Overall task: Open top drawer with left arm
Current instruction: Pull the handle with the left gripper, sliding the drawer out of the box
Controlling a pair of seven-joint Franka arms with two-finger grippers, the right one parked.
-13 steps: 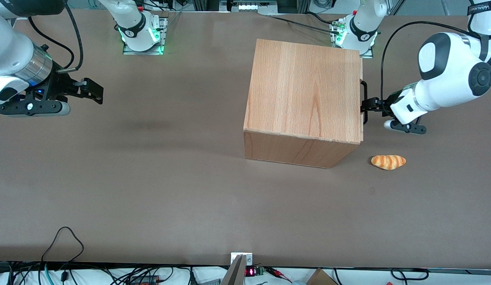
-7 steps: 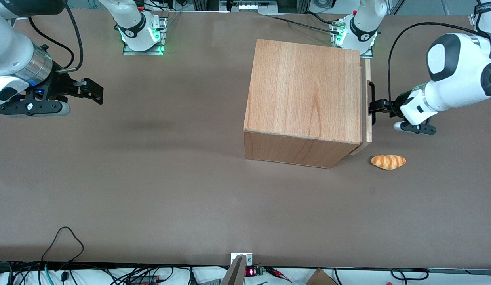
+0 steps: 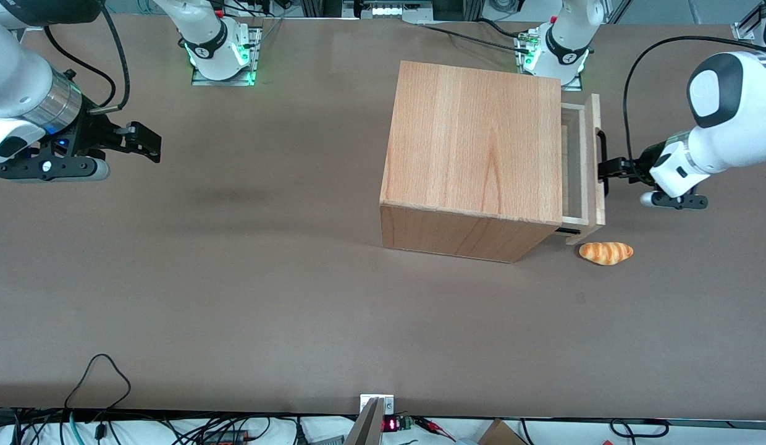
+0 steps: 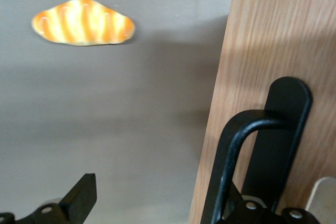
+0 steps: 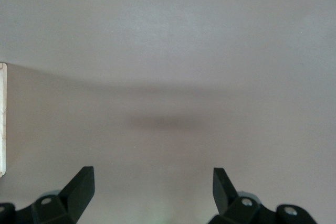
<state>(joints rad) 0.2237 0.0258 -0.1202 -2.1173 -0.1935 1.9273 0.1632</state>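
The top drawer point(image 3: 596, 162) stands pulled a short way out of the wooden cabinet point(image 3: 475, 142), with a strip of its pale inside showing. Its slim black bar handle point(image 3: 601, 154) faces the left arm point(image 3: 723, 136). The left arm's gripper point(image 3: 608, 169) is at the handle, in front of the drawer. In the left wrist view the wooden front panel point(image 4: 273, 51) and the handle point(image 4: 247, 145) are close up. The gripper point(image 4: 155, 184) is open: one finger point(image 4: 84, 195) stands free over the table, while the handle hides the other.
An orange-striped bread roll point(image 3: 605, 253) point(image 4: 83, 22) lies on the brown table, nearer the front camera than the drawer front and just below its corner. The arm bases point(image 3: 559, 49) stand at the table's back edge, beside the cabinet.
The drawer has slid out of the cabinet toward the working arm's end, from shut to partly open. The left gripper and arm moved the same way with the handle.
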